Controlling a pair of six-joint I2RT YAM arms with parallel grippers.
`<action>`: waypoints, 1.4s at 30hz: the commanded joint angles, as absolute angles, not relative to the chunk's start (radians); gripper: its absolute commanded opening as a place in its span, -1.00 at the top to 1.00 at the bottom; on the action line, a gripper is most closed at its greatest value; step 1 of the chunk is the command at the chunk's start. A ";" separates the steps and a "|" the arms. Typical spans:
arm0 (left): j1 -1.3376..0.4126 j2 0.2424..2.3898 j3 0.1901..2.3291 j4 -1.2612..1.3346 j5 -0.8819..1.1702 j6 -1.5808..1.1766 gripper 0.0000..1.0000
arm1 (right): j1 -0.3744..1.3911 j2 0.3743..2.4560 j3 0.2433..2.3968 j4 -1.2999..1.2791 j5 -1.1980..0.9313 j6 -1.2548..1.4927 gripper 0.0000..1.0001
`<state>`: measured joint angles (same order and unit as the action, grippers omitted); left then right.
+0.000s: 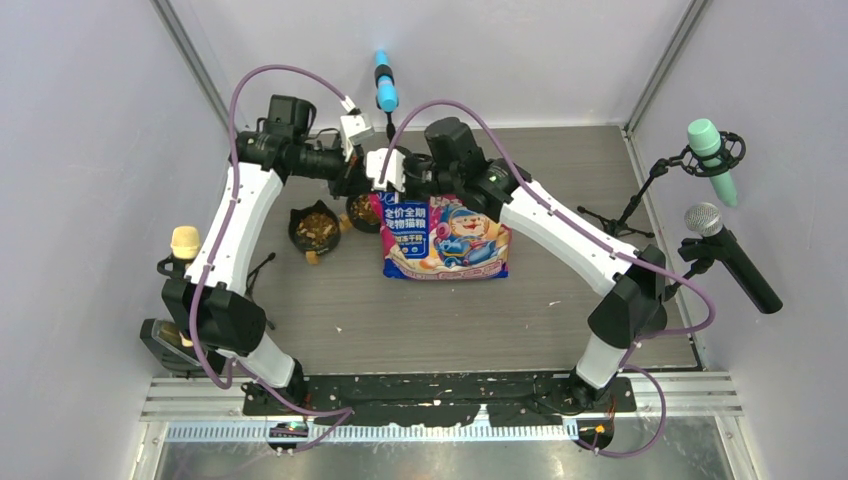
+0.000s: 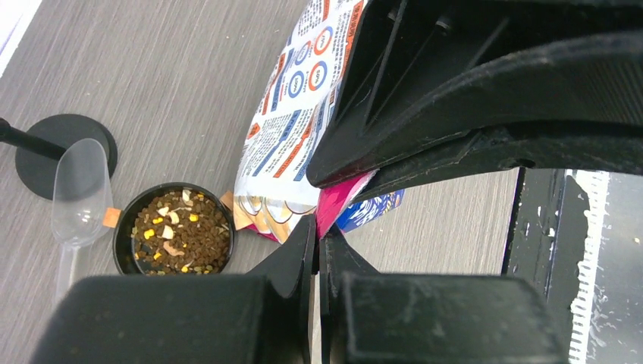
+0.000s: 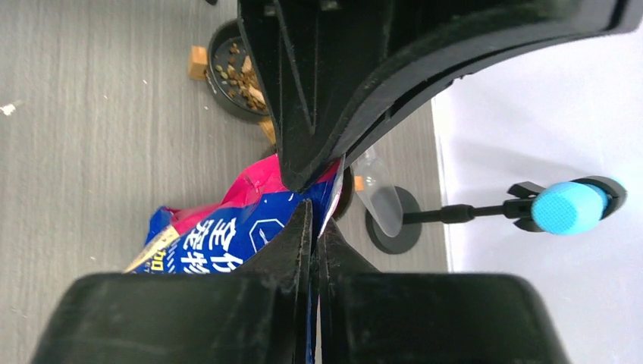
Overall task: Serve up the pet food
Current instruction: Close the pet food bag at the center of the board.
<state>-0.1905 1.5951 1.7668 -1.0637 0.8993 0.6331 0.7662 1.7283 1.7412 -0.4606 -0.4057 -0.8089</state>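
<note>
Frankly, most of what could go wrong sits close around my fingers. Farthest out to the left of my left gripper (image 2: 318, 227) stands the outer bowl (image 1: 292, 232), already holding pet food (image 1: 316, 226). Nearer, just below and left of those jaws, the black bowl (image 2: 121, 239) is only partly filled with the same pellets, with the clear scoop (image 2: 79, 193) lying just beside it. I judge that a little more tipped in there would still fit. My left jaws are closed on the pink top edge of the bag (image 2: 292, 125), a thin pinch right at the tips, so a sharp pull could let the film slide out or tear. A corner of the bag sits just beside that bowl, and a swing could shove the bowl or flick the scoop away. Just to the right, my right gripper (image 3: 315, 220) is clamped on the same top edge, very near its partner. If the two pull apart unevenly, one side may lose its hold and the bag would flop, scattering pellets. I cannot tell whether the bag's mouth is open. Right of both jaws the printed body of the bag lies on the table, and lifting it too fast could dump food short of either bowl.
</note>
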 commanded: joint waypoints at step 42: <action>-0.101 1.511 1.697 -1.054 0.775 0.695 1.00 | 0.617 1.439 1.571 -0.897 0.331 -1.044 0.90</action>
<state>-0.1871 1.5627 1.7100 -0.9939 0.9260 0.6880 0.7490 1.5391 1.6138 -0.6788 -0.0433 -1.0531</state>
